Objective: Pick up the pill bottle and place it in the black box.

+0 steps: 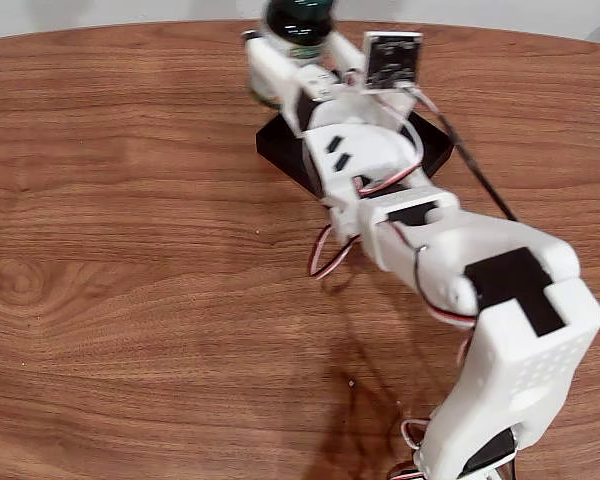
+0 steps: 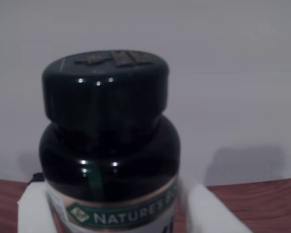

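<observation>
One claw (image 2: 111, 208) grips one pill bottle (image 2: 109, 145), with a white finger on each side of it. In the fixed view the bottle (image 1: 298, 22) is at the far edge of the brown surface (image 1: 130, 250), just past one black box (image 1: 285, 150).

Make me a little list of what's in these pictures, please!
bottle: dark, green cap, upright
label: green band with pale letters
claw: white fingers on both sides of the bottle, holding it
box: black, on the table under the arm, partly hidden
table: brown wood
bottle in box: not yet
</observation>
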Motion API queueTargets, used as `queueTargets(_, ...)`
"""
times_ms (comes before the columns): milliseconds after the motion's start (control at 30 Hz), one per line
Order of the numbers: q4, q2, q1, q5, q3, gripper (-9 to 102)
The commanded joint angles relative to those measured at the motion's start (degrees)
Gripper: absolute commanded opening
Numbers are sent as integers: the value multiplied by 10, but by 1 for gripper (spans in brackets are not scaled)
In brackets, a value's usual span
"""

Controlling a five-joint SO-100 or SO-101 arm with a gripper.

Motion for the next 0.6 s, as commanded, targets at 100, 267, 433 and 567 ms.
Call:
queueTargets(100,-2,3,69,-4,-68,11)
queueTargets(267,-2,-49,91,7,-102,11)
queueTargets(433,-14,-87,97,21,-105,11)
queueTargets(567,-38,-104,96,26,-85,11)
